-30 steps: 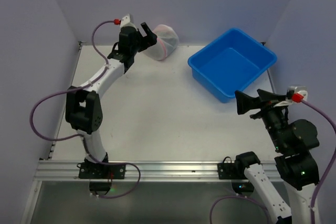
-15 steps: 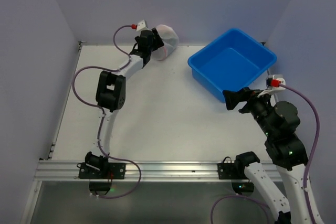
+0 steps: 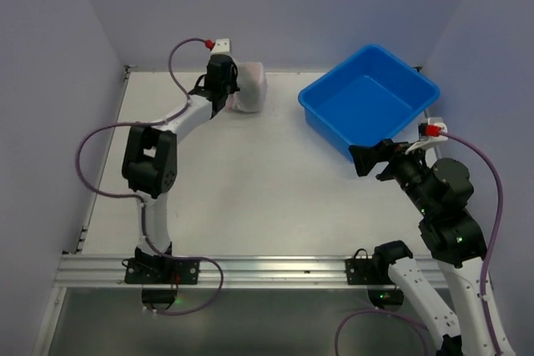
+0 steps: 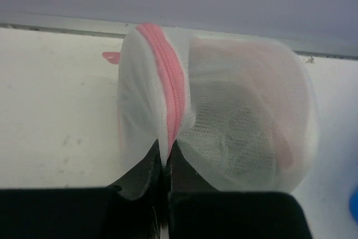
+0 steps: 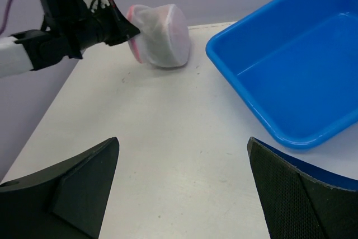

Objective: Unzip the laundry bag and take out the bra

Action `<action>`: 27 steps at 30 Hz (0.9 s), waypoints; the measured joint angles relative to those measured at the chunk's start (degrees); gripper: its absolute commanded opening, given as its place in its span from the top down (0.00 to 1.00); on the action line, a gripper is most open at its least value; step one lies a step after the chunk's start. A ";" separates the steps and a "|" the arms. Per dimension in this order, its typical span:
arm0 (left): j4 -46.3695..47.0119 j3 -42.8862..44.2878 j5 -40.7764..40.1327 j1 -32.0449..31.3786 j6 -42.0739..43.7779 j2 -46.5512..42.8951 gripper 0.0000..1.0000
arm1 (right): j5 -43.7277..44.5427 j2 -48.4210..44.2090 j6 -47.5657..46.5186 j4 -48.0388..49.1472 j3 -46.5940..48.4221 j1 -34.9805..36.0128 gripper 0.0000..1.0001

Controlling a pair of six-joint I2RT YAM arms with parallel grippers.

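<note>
The laundry bag (image 3: pixel 253 87), a white mesh drum with pink trim, lies on its side at the table's far edge. Its pink zipper (image 4: pixel 170 90) runs up the rim straight ahead in the left wrist view. My left gripper (image 4: pixel 166 158) is shut on the bag's rim, with the zipper edge pinched between its black fingers; the right wrist view shows the same grip, the left gripper (image 5: pixel 131 32) at the bag (image 5: pixel 165 43). Something pale and pinkish shows dimly through the mesh (image 4: pixel 246 121); the bra cannot be made out. My right gripper (image 3: pixel 363 160) stands open above bare table.
A blue plastic bin (image 3: pixel 329 131) stands at the back right, and its near rim (image 5: pixel 257 99) lies just beyond my right gripper (image 5: pixel 183 141). The back wall rises directly behind the bag. A metal rail runs along the table's near edge.
My left gripper has reached the bag and shut on its zipper rim. The bag has turned so that it looks squarer from above. My right gripper has shifted slightly left, still open.
</note>
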 measured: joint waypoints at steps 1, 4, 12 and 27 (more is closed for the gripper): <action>-1.79 -2.56 -0.28 -0.17 2.19 -3.58 1.00 | -0.44 0.17 0.13 0.00 0.00 0.00 0.01; -7.69 -9.40 -3.13 -1.53 8.92 -15.78 1.00 | -2.54 0.98 0.52 0.00 0.00 0.00 0.01; -21.22 -17.68 -22.51 -19.02 20.20 -31.50 0.99 | -9.25 2.82 3.15 2.64 -3.15 0.04 0.01; -41.42 -18.08 -33.14 -51.76 3.23 -16.85 0.31 | -6.67 -0.04 5.38 4.44 -8.90 0.11 0.01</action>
